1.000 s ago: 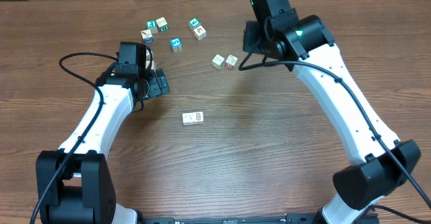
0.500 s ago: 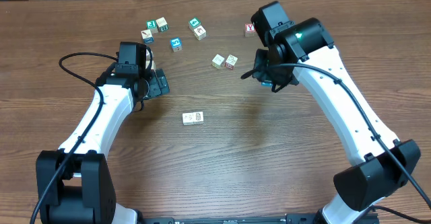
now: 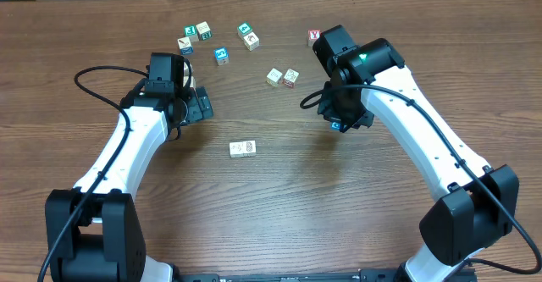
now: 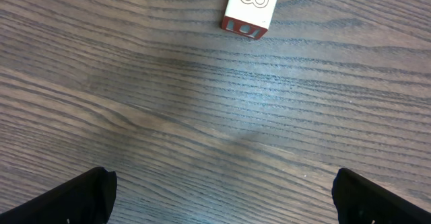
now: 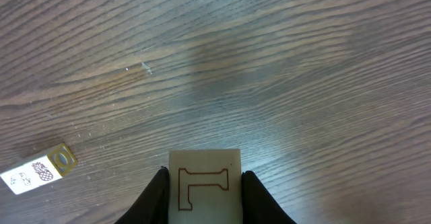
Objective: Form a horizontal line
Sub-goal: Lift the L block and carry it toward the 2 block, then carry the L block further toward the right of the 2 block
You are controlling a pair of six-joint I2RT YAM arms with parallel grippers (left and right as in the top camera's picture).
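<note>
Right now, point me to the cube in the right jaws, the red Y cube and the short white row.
held cube (image 5: pixel 204 183), right wrist view, its lettered top face.
red Y cube (image 3: pixel 314 36), overhead view, its top face.
short white row (image 3: pixel 242 149), overhead view, middle of its top.

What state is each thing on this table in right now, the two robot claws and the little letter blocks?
Left gripper: open, holding nothing.
Right gripper: shut on a cube.
Cream cube with a brown-outlined L: clamped in the right gripper.
Short row of small white cubes: lying flat, touched by neither gripper.
White cube with a red Y: loose, apart from the row.
</note>
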